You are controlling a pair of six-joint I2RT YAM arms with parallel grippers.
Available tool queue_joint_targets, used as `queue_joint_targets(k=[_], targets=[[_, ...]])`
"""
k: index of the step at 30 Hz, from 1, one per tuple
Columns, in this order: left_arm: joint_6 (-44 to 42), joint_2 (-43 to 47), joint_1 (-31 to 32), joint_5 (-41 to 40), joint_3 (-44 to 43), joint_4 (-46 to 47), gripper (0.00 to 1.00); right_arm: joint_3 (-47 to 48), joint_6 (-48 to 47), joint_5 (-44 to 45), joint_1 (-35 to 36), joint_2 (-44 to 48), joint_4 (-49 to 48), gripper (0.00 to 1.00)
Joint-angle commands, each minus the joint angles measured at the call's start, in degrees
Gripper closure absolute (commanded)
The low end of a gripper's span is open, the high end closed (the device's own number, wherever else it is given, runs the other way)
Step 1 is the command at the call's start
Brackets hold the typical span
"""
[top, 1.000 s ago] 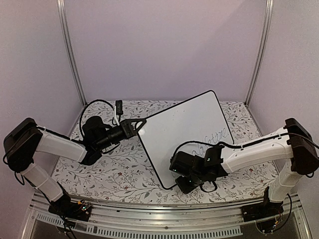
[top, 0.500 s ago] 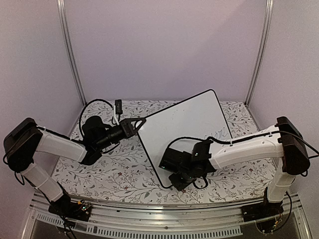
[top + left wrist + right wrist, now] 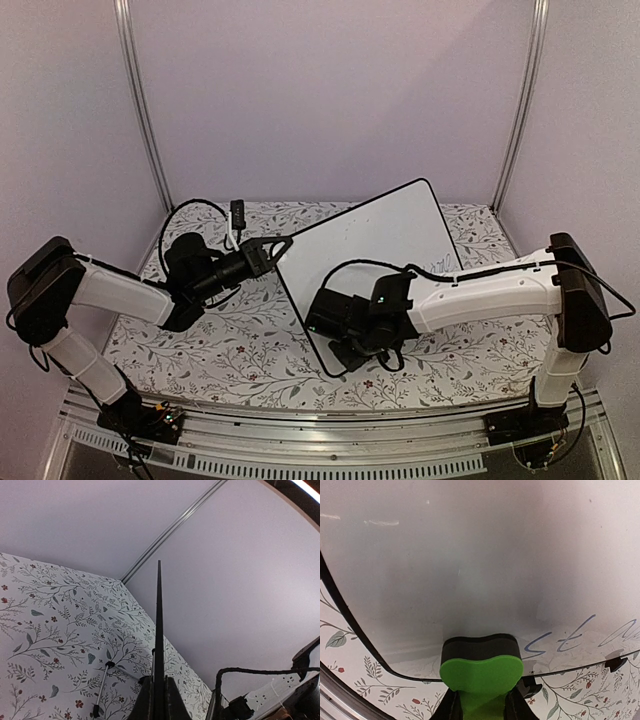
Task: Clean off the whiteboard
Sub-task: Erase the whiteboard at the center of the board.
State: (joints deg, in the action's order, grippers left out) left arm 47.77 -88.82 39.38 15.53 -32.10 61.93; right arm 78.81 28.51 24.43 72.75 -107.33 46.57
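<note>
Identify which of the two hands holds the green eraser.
The right hand, shut on the green eraser against the whiteboard; the left hand instead pinches the whiteboard's edge and holds no eraser.

I'm seeing a white whiteboard [image 3: 380, 240] with black rim and blue-grey writing [image 3: 567, 641], a bright green eraser [image 3: 481, 672] faced in black, and a desk [image 3: 240, 350] patterned with grey sprigs, red blossoms.

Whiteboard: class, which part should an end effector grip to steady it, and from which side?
The whiteboard by its thin left rim, from the left, jaws straddling the edge: a flat panel offers only edges, and the eraser occupies the near end.
</note>
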Motion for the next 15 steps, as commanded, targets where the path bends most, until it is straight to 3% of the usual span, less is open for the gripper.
queue_joint_targets(k=[1,15], targets=[[0.3,-0.7,2.1,4.8,0.0,-2.2,1.0,-1.0,0.1,3.6,-1.2,-0.5,-4.9,1.0],[0.3,-1.1,2.0,5.0,0.0,-2.2,1.0,-10.6,2.0,-2.1,0.9,1.1,-6.4,1.0]])
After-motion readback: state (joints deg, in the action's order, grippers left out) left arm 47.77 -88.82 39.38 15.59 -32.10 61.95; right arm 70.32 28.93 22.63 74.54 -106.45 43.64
